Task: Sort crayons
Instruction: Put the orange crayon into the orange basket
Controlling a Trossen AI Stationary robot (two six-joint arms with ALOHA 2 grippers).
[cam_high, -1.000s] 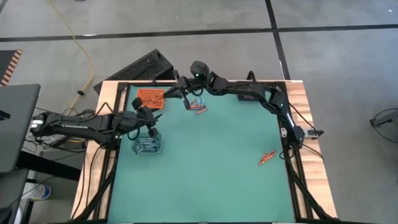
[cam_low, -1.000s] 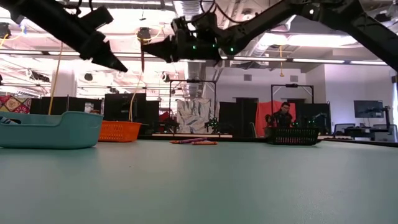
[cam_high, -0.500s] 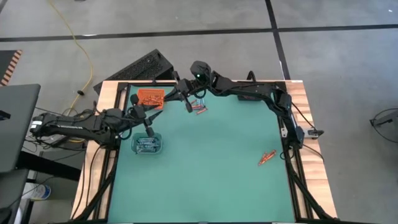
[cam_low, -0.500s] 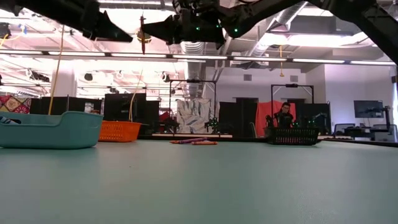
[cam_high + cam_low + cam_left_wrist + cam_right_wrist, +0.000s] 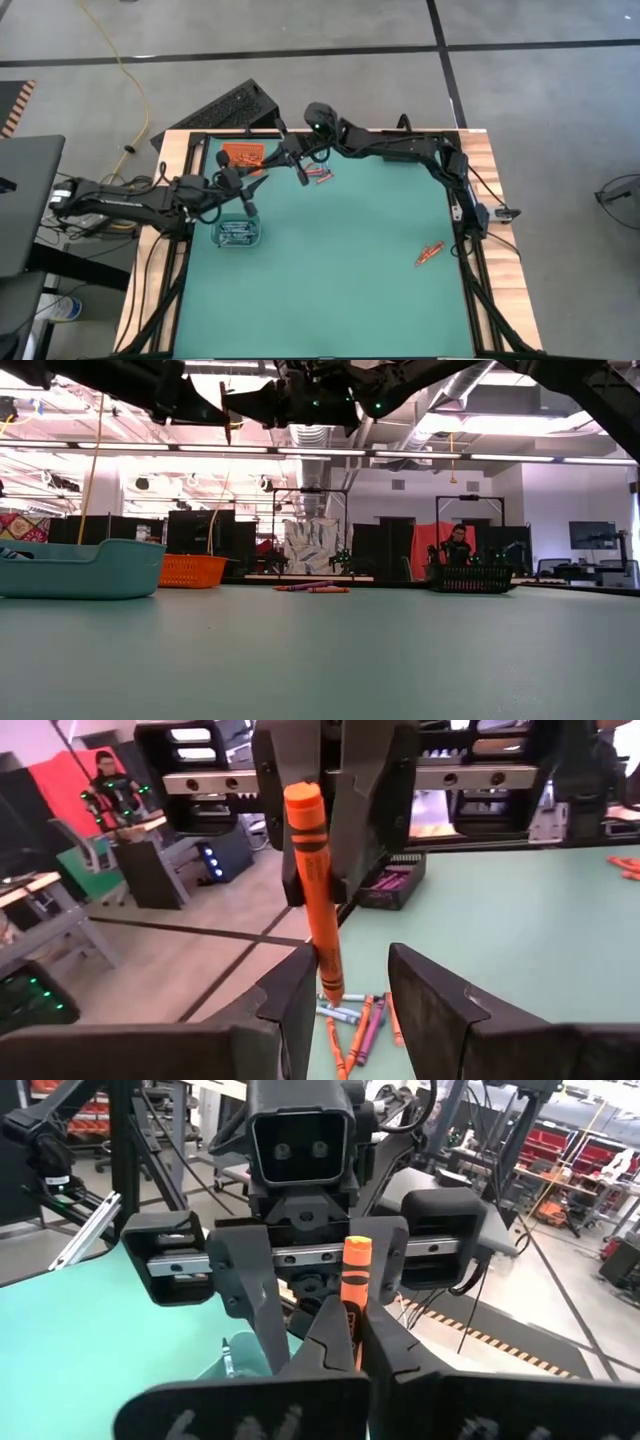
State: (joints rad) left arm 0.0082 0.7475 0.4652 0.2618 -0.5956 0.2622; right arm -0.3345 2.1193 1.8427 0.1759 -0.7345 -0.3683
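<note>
right gripper (image 5: 350,1342): clamps orange crayon (image 5: 356,1285) | green table (image 5: 340,270) | workshop behind

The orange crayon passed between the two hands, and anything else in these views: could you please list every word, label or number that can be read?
None can be read.
The orange crayon, held in the right hand, has dark wrapper markings, too blurred to read.
The left hand, open around the crayon's lower end, shows no lettering.
The screen in the room behind is too small to read.

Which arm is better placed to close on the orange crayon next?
Probably the left: the left gripper is open and straddles the orange crayon's tip, while the right gripper is shut on it.
</note>
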